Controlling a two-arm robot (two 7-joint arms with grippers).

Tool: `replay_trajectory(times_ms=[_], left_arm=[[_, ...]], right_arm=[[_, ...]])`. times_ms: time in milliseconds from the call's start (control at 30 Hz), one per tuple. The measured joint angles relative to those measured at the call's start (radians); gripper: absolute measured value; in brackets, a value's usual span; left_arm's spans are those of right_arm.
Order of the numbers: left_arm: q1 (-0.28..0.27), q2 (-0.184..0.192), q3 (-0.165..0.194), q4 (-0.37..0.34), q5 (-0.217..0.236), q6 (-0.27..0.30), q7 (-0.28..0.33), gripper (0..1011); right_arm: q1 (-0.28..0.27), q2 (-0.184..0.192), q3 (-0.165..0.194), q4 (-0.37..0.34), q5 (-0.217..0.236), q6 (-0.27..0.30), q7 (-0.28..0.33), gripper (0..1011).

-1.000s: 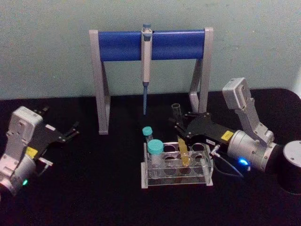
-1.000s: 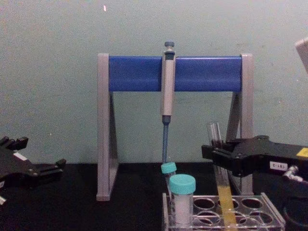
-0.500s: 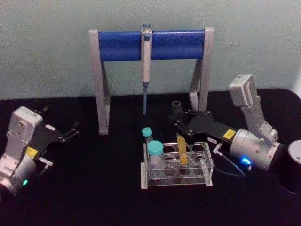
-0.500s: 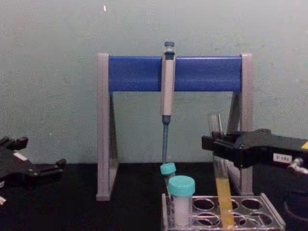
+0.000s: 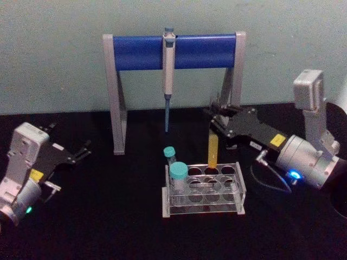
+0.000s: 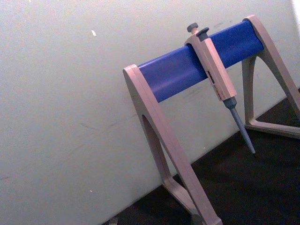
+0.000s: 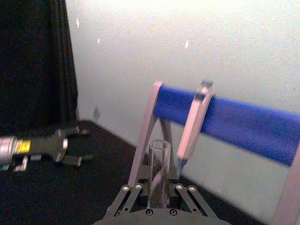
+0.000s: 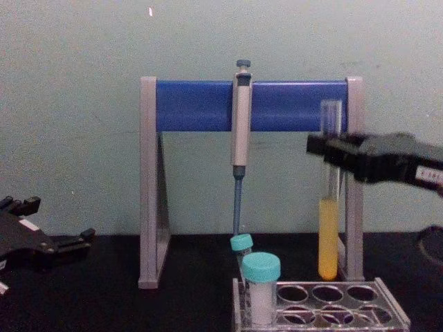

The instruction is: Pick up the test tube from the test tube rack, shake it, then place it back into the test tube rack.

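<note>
The rack [image 5: 203, 190] holds two capped vials [image 5: 178, 174]. The tube [image 8: 329, 235], part-filled with yellow liquid, hangs upright above it, clamped near its top by the right claw [image 8: 325, 146]. The left claw [image 5: 82, 150] is parked at the left, spread and empty.

There is one test tube [image 5: 212, 150], long and uncapped, with yellow-orange liquid in it. One test tube rack [image 5: 203, 210] stands on the single black desk [image 5: 108, 216]. The rack holds two teal-capped vials, a larger one [image 5: 178, 174] in front and a smaller one [image 5: 170, 153] behind it. One grey-blue pipette [image 5: 168, 65] hangs on one pipette stand [image 5: 141, 52] with a blue crossbar. Two grippers are counted: the left gripper [image 5: 85, 149] and the right gripper [image 5: 216, 115].
</note>
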Motion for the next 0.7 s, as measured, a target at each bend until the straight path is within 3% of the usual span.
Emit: replay_trajectory(times_ms=[200, 367, 700], left_arm=[[0.0, 0.0, 0.0, 0.0, 0.0, 0.0, 0.0, 1001], [0.0, 0.0, 0.0, 0.0, 0.0, 0.0, 0.0, 1002], [0.0, 0.0, 0.0, 0.0, 0.0, 0.0, 0.0, 1001]], right_arm=[[-0.017, -0.013, 0.035, -0.018, 0.011, -0.067, -0.031, 234], [-0.025, -0.036, 0.056, -0.011, -0.018, -0.101, -0.078, 235], [-0.029, -0.058, 0.074, 0.002, -0.042, -0.109, -0.091, 234]])
